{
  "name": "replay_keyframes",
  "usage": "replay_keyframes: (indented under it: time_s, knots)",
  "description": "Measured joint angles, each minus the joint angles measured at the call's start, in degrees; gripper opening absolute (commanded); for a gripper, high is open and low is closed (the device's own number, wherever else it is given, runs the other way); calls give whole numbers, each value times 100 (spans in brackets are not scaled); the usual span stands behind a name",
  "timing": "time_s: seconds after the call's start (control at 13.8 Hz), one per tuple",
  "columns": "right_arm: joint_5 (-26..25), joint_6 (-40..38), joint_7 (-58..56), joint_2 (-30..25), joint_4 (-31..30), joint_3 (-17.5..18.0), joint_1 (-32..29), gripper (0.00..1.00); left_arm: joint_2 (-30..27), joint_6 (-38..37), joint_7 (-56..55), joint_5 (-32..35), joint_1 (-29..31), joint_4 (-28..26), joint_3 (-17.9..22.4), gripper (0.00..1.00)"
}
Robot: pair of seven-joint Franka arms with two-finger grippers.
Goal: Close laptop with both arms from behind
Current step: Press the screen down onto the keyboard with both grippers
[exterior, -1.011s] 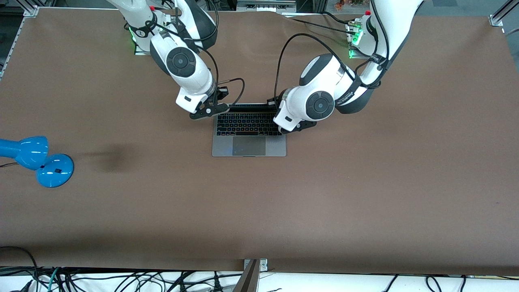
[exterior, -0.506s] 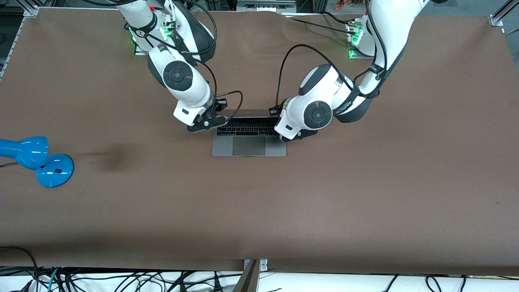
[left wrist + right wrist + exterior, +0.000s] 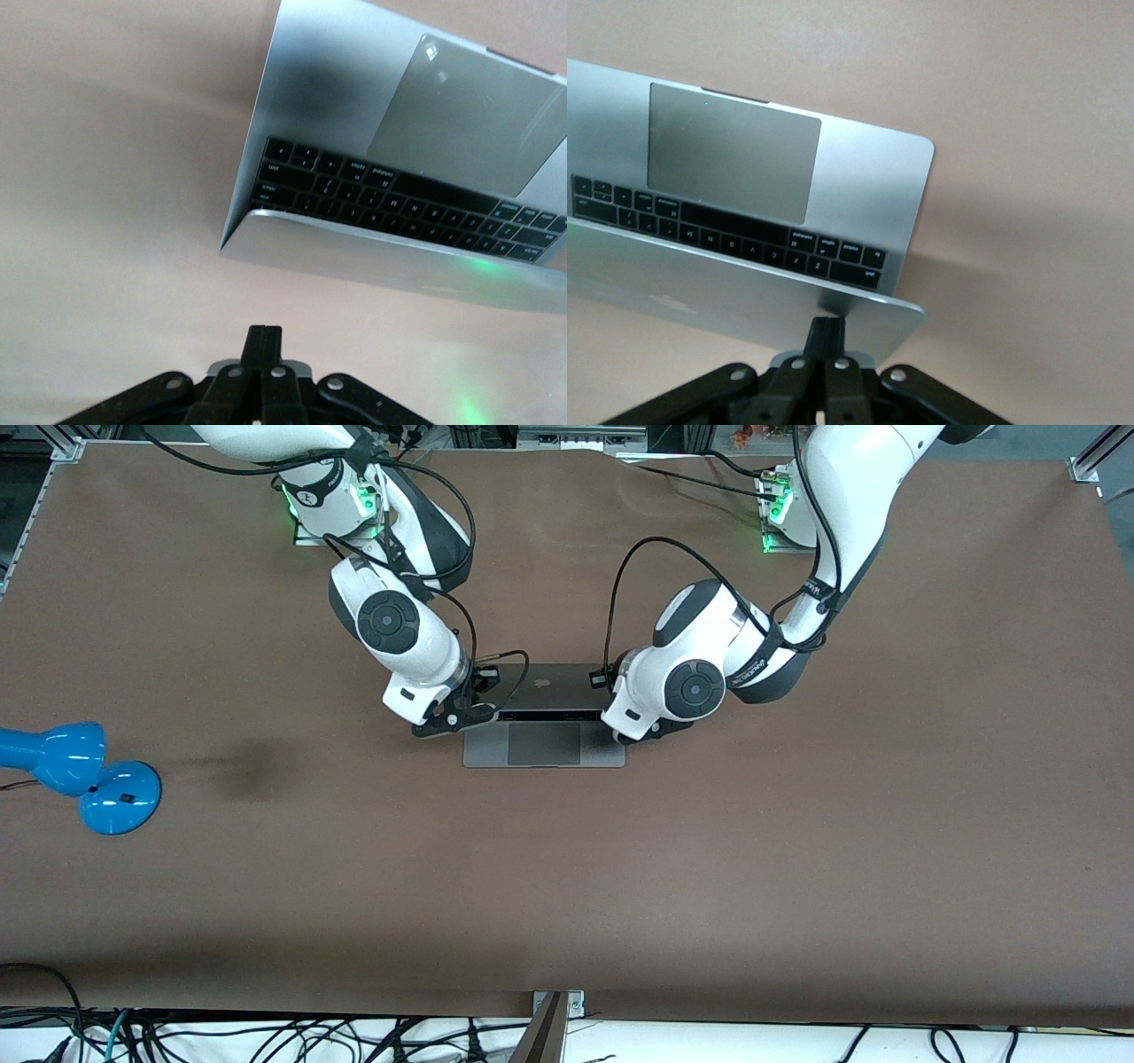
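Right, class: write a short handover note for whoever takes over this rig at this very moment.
Left end effector: shut, at the lid corner toward the left arm's end of the table.
Right end effector: shut, at the lid's corner toward the right arm's end.
Laptop: mid-table, lid tilted well forward over the keys, trackpad uncovered.
Done: lid partly lowered.
Left: press it flat, then withdraw both arms.

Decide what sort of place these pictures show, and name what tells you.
Probably a robotics lab: two white arms bolted to a brown-covered table work on a laptop, and loose cables trail along the table's edge nearest the front camera.
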Motion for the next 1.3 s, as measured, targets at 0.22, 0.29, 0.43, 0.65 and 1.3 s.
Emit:
replay_keyframes:
  time_s: [0.22,0.29,0.43,0.65,1.3]
  knots:
    - [-174,14,0,115,83,-50,-1,0,213,129,-3,97,1,158,37,0]
    - [-194,18,0,187,145,-67,-1,0,302,138,-19,176,0,235,38,0]
    - [-215,23,-1,350,308,-90,-1,0,480,162,-46,279,-2,390,38,0]
    - [-233,27,-2,585,570,-154,-2,0,708,349,-76,287,-2,553,39,0]
    - [-497,153,-5,1196,977,-222,-3,0,1192,767,-114,755,-3,715,76,0]
